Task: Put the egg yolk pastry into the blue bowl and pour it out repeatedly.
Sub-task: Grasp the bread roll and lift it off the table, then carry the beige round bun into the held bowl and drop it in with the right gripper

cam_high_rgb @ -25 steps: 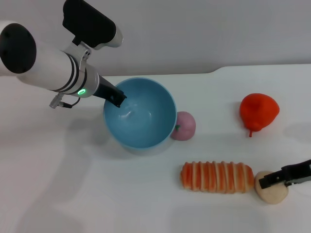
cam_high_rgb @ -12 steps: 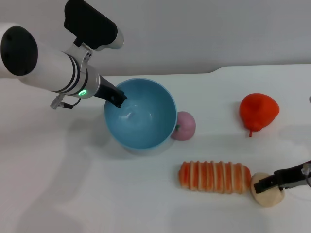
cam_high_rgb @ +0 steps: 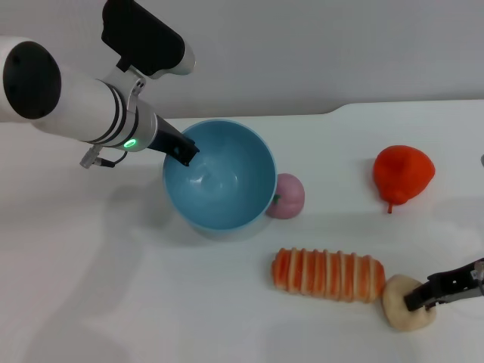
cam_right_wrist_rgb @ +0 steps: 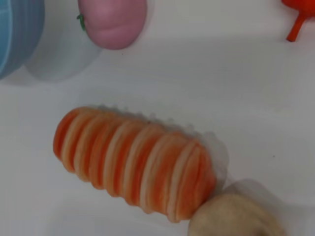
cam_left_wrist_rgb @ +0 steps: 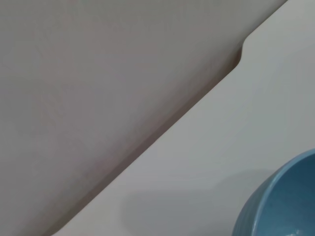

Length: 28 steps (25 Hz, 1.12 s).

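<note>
Egg yolk pastry (cam_high_rgb: 404, 304) lies on the white table (cam_high_rgb: 151, 302) at near right, touching the right end of the striped bread (cam_high_rgb: 327, 274), which lies between it and the bowl. Right gripper (cam_high_rgb: 446, 287) reaches in from the right edge, its dark finger over the pastry's right side; whether it is clamped on the pastry, cannot tell. Pink ball (cam_high_rgb: 285, 196) with a green speck sits just beside the blue bowl's right wall. Red-orange pear-shaped fruit (cam_high_rgb: 403, 174) stands well apart, far right. Blue bowl (cam_high_rgb: 219, 175) sits left of centre, upright, nothing inside. Left gripper (cam_high_rgb: 181, 151) has its dark fingers closed over the bowl's far-left rim.
</note>
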Motion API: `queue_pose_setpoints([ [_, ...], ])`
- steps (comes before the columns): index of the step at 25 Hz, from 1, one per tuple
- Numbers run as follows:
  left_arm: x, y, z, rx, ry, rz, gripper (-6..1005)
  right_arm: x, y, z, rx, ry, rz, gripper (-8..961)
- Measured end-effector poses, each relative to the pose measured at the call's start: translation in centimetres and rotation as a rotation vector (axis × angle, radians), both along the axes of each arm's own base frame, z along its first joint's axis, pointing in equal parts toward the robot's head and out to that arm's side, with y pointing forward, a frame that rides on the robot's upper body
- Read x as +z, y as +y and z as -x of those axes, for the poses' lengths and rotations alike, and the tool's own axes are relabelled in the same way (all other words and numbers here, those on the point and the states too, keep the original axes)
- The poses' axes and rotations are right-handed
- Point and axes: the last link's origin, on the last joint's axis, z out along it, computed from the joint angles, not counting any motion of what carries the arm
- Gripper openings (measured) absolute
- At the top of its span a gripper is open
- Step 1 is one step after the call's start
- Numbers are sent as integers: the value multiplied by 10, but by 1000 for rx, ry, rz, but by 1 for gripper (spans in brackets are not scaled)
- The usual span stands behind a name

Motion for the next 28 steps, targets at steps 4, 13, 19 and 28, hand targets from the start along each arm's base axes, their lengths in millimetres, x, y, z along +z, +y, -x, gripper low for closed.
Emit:
queue_pose_setpoints([
  [4, 0, 0, 0, -1, 0, 0, -1, 6, 2, 5, 24, -5, -3, 169],
  [13, 0, 0, -2, -3, -4, -2, 0, 25, 9, 28, 107, 4, -27, 95],
  [19, 0, 0, -4, -9, -2, 2, -1, 39, 19, 73, 268, 113, -46, 74],
  [28, -5, -2, -10, -24, 11, 27, -2, 42, 51, 117, 446, 207, -181, 63],
])
